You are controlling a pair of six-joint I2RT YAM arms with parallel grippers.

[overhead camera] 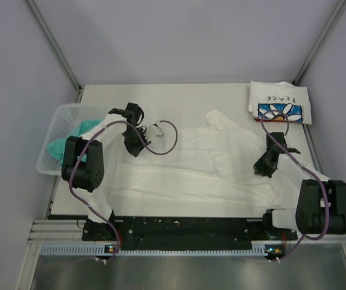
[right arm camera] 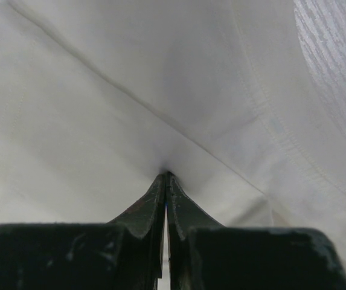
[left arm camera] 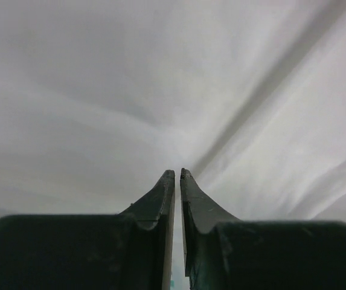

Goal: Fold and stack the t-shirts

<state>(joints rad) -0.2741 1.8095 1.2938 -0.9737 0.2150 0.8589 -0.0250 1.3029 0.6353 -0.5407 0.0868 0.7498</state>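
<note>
Mid-table: big white tee (overhead camera: 179,178) lies spread, not folded yet | left gripper (left arm camera: 177,175) shut and empty above its cloth, right gripper (right arm camera: 166,175) down on it | PEACE tee (overhead camera: 279,103) folded back-right | teal tee (overhead camera: 57,148) sits in basket (overhead camera: 51,134) | we reckon one of three done

At the left of the top view we see a white plastic mesh basket (overhead camera: 63,112) sitting on the left edge of a pale table (overhead camera: 160,99), its long side running along that edge. Plain grey-lavender wall panels (overhead camera: 179,36) close in the table behind and at both sides. Two aluminium struts rise diagonally from the far corners, one at upper left (overhead camera: 55,45) and one at upper right (overhead camera: 320,45). Along the bottom we see a white perforated strip (overhead camera: 179,248) and, below it, a dull metal sheet (overhead camera: 185,273).
</note>
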